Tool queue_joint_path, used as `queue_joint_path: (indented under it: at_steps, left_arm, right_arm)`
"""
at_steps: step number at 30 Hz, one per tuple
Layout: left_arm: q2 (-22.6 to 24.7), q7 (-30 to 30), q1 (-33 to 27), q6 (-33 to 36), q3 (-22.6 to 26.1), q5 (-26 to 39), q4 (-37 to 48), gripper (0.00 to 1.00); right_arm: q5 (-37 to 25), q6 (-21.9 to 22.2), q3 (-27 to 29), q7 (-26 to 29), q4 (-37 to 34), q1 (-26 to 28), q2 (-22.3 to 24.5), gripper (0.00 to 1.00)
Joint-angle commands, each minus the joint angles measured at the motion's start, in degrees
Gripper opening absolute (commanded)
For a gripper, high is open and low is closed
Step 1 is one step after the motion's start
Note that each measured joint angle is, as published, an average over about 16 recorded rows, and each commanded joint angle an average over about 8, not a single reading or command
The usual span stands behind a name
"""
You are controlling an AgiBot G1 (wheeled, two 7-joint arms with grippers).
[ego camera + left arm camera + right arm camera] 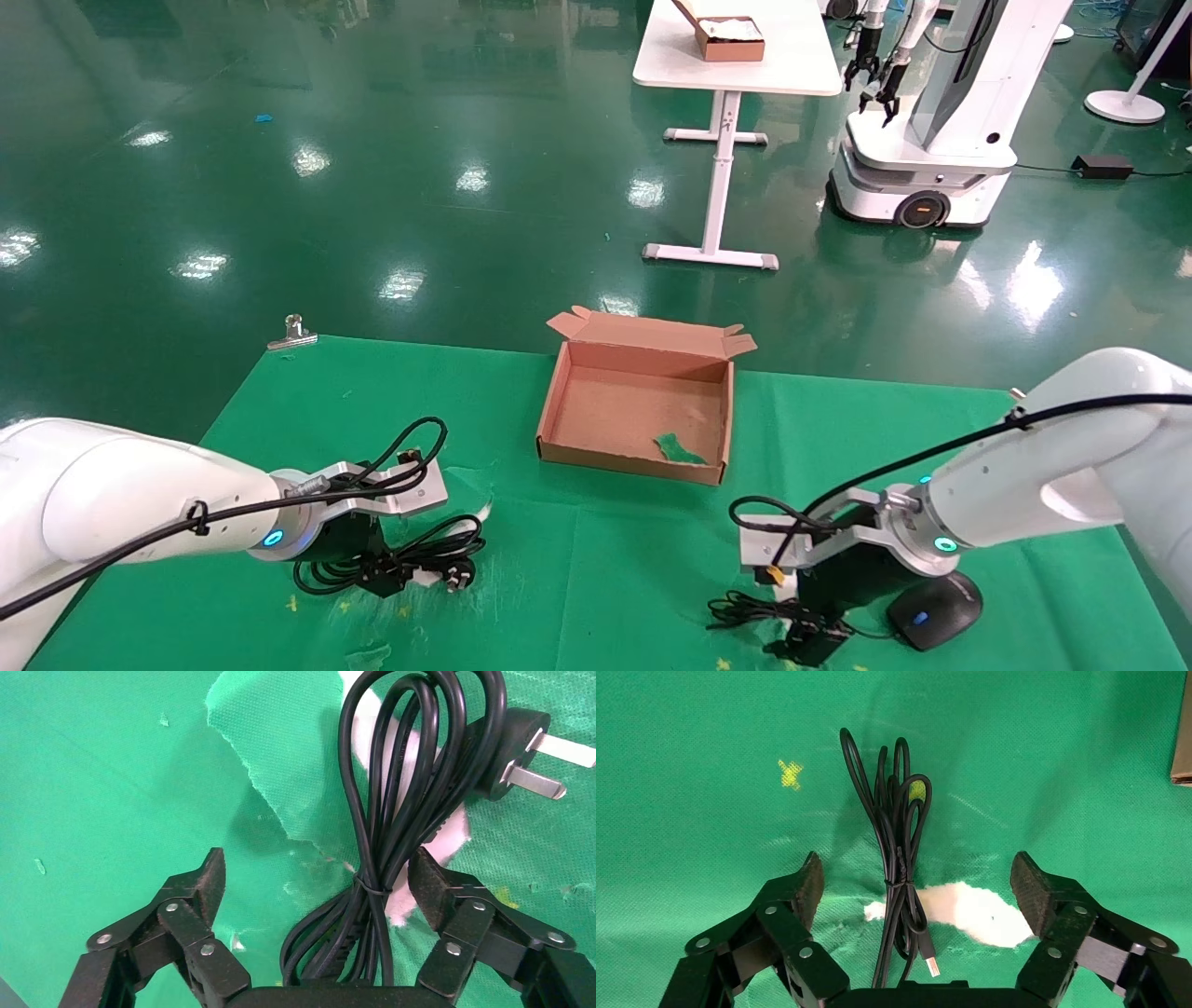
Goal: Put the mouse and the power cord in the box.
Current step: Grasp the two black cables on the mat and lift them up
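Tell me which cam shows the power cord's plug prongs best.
Left wrist view: the power cord lies between the open fingers of the left gripper, its plug and metal prongs in plain sight. Head view shows the plug too, but tiny, by the small dark coil under that gripper. Right wrist view doesn't show it.

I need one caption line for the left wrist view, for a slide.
Left gripper open over the tied power cord on green cloth, one finger pad touching the bundle, plug lying beyond.

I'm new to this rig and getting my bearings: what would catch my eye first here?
Both grippers, open, hover over black cable bundles on the green cloth: the left gripper over the power cord, the right gripper over the mouse cable. Between them, farther back, sits the box, holding only a green scrap.
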Motion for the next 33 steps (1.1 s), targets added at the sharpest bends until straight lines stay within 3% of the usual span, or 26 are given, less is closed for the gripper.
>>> queue_joint_path:
  at_steps: [1, 33]
  left_arm:
    - [0.0, 0.0, 0.0, 0.0, 0.0, 0.0, 0.0, 0.0]
    - [0.0, 0.0, 0.0, 0.1, 0.0, 0.0, 0.0, 0.0]
  right_arm:
    - [0.0, -0.1, 0.0, 0.0, 0.2, 0.0, 0.1, 0.0]
    - [0.3, -0.6, 0.1, 0.2, 1.2, -0.2, 0.4, 0.0]
